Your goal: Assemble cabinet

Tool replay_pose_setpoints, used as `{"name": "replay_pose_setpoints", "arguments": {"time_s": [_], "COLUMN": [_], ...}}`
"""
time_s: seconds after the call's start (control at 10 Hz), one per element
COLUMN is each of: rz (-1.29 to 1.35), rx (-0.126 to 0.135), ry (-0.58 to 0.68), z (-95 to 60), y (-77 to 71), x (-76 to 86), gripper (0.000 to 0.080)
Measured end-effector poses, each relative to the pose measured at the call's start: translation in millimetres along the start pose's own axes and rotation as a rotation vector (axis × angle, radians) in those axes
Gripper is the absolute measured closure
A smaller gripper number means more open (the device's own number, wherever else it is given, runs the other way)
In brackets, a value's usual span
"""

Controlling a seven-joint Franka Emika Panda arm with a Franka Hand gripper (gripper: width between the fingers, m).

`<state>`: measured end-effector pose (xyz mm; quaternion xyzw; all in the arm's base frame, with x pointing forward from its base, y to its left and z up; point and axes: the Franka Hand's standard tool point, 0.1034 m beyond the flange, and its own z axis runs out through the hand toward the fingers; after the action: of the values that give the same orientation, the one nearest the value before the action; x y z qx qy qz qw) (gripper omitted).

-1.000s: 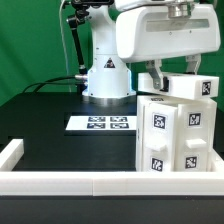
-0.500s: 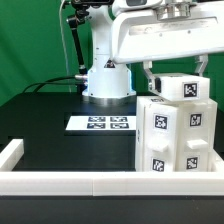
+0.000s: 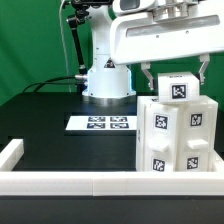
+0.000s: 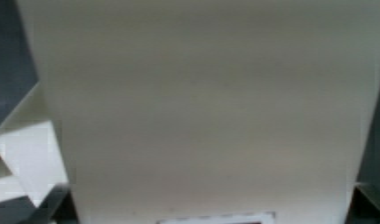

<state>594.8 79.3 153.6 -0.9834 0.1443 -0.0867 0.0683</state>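
Cabinet point(image 3: 175, 135) stands upright on table point(image 3: 50, 115), to ext. view's right of marker board point(image 3: 102, 123) & nearer the camera. Tagged top block point(image 3: 178, 88) sits btwn the claw point(image 3: 178, 82) fingers, spread wide, one each side; can't tell if they pinch it. Wrist view: blurred white face point(image 4: 205, 100) fills most of frame.

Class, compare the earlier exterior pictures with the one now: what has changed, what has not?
The gripper, holding the top block, turned it in place over the cabinet body. The cabinet body and marker board stayed put.
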Motion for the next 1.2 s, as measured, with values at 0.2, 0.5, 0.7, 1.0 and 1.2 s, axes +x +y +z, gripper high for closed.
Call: {"name": "replay_pose_setpoints", "arguments": {"time_s": [0.2, 0.5, 0.7, 1.0, 1.2], "rz": [0.195, 0.519, 0.729, 0.993, 1.170], "rx": [0.017, 0.031, 0.045, 0.062, 0.070], "ry": [0.013, 0.020, 0.021, 0.004, -0.007], "z": [0.3, 0.0, 0.7, 1.7, 2.0], "y": [0.7, -5.9, -4.7, -4.2, -4.2], "x": [-0.1, -4.2, -4.3, -4.6, -4.3], "gripper": [0.0245, 0.0245, 0.0245, 0.0245, 0.0245]}}
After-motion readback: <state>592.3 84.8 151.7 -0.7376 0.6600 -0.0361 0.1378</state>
